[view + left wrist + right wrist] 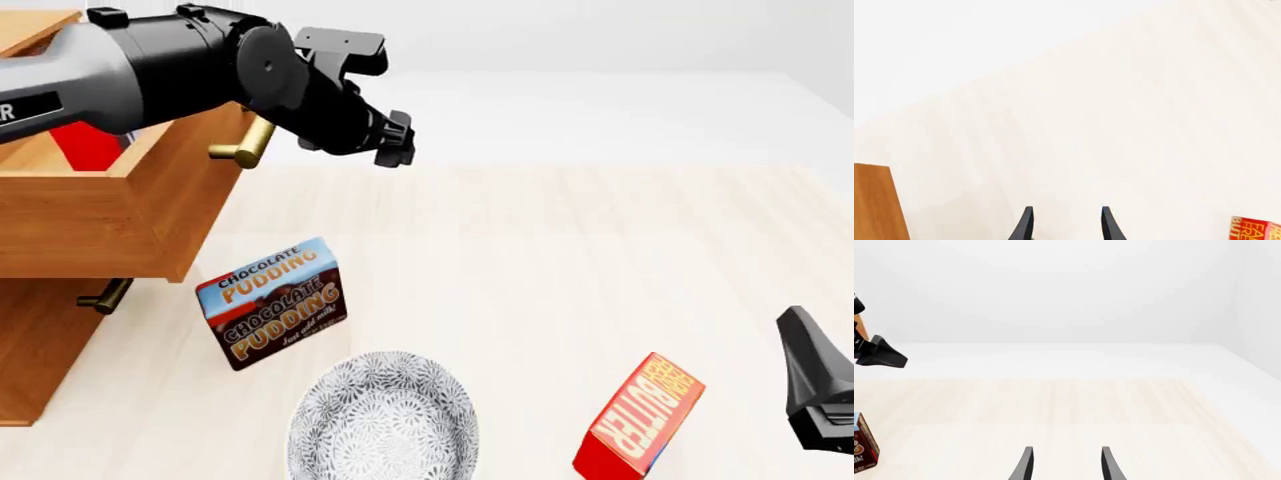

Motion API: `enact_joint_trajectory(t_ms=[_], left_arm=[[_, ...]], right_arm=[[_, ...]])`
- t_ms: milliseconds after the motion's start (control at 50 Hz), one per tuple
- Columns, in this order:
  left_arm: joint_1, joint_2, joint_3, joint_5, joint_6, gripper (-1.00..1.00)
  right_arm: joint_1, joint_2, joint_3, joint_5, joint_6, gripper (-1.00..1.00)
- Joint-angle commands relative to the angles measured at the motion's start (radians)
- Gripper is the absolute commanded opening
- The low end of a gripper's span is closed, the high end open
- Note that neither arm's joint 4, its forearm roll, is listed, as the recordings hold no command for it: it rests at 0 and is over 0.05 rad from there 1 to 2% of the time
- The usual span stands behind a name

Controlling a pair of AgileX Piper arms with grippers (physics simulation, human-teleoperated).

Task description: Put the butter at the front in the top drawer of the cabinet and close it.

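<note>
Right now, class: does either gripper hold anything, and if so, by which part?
Nothing is held. The left gripper and the right gripper both stand open with only bare table between their fingers.

I see pale cream wood-grain counter (561,260). Warm brown cabinet (40,340), brass handle (240,143). Red-and-orange butter (641,418). Pudding box (272,301) brown, blue, yellow lettering. Plate (383,420) grey-white speckled floral pattern. My left pincer (391,140) black, arm grey.
</note>
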Motion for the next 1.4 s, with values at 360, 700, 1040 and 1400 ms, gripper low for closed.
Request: enact_joint_trajectory(t_ms=[360,700,1040,1400], left_arm=[[0.064,-0.024,0.06,-0.024,0.004,1.0],[0.099,-0.057,0.098,-0.034,0.001,1.0],[0.155,-0.095,0.146,-0.054,-0.011,1.0],[0.236,-0.12,0.201,-0.075,-0.023,1.0]], right_arm=[[-0.001,-0.001,0.001,-0.001,0.001,1.0],[-0.001,-0.001,0.001,-0.001,0.0,1.0],[-0.001,-0.001,0.001,0.0,0.001,1.0],[-0.001,-0.001,0.001,-0.001,0.0,1.0]])
